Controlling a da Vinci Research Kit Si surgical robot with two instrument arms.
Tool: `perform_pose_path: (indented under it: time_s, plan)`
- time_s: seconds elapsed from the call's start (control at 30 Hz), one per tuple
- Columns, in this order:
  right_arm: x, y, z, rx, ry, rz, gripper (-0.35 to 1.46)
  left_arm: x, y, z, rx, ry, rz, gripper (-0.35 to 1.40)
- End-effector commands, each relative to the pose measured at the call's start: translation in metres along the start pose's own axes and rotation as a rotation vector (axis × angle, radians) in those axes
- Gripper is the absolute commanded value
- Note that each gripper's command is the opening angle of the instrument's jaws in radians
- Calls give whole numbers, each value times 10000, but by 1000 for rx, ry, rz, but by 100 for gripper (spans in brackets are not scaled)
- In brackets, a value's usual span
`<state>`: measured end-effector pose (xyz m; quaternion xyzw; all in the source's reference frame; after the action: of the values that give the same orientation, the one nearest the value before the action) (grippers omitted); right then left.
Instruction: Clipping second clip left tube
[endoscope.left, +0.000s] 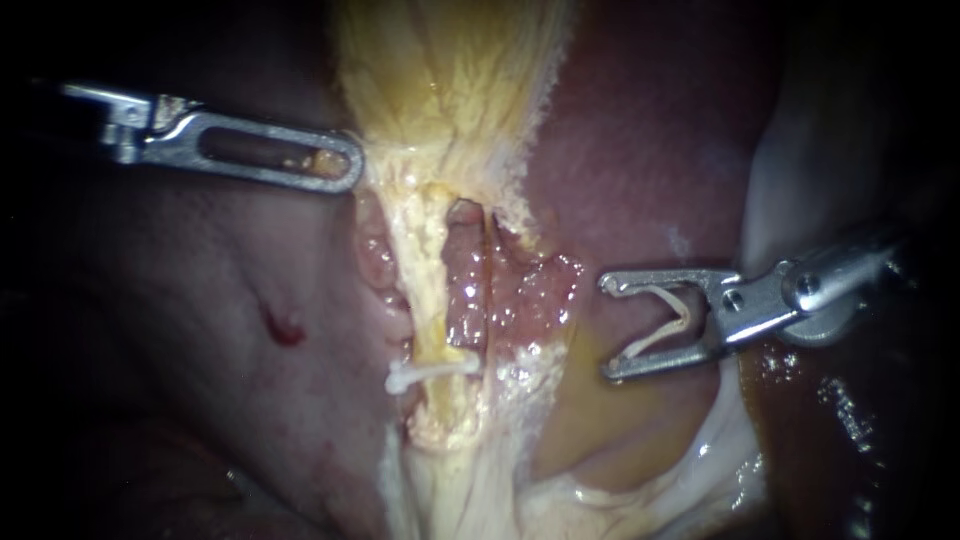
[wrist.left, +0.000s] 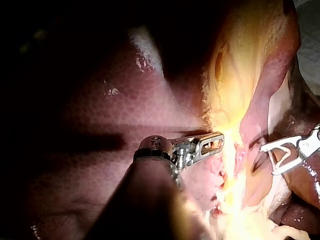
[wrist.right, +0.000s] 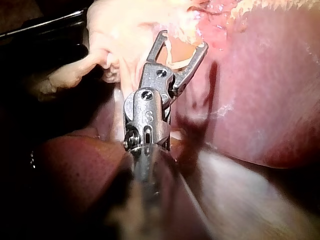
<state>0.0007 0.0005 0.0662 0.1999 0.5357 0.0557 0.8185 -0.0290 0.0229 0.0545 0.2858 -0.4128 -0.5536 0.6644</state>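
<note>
The pale yellow left tube (endoscope.left: 432, 290) runs down the middle, and a white clip (endoscope.left: 432, 371) lies across its lower part. A reddish right tube (endoscope.left: 466, 275) lies beside it. My right instrument (endoscope.left: 606, 328) comes in from the right and stands apart from both tubes. Its wide-spread jaws hold a white V-shaped clip (endoscope.left: 660, 322) (wrist.right: 177, 57) between them. My left instrument (endoscope.left: 352, 172) reaches in from the upper left. Its slotted jaws lie together on the edge of the yellow gallbladder tissue (endoscope.left: 450, 80), just above the tubes. A bit of tissue shows in the slot.
Dark red liver (endoscope.left: 650, 130) fills the upper right and the left side. A small blood spot (endoscope.left: 283, 328) marks the liver left of the tubes. Pale wet tissue (endoscope.left: 700, 450) folds under my right instrument.
</note>
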Motion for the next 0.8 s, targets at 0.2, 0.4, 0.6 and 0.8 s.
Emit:
perform_pose_path:
  time_s: [0.2, 0.4, 0.6, 0.8]
  plan:
    - [1, 0, 1, 0, 0, 0, 50, 5, -7, 1, -1, -7, -1, -35]
    - [5, -1, 7, 2, 31, 15, 50, 11, -4, 6, -4, -11, 3, -35]
    - [21, -3, 33, 12, 98, 36, 50, 15, -3, 11, -7, -14, 4, -35]
    - [36, -11, 68, 39, 130, 54, 49, 16, 0, 15, -5, -13, 6, -35]
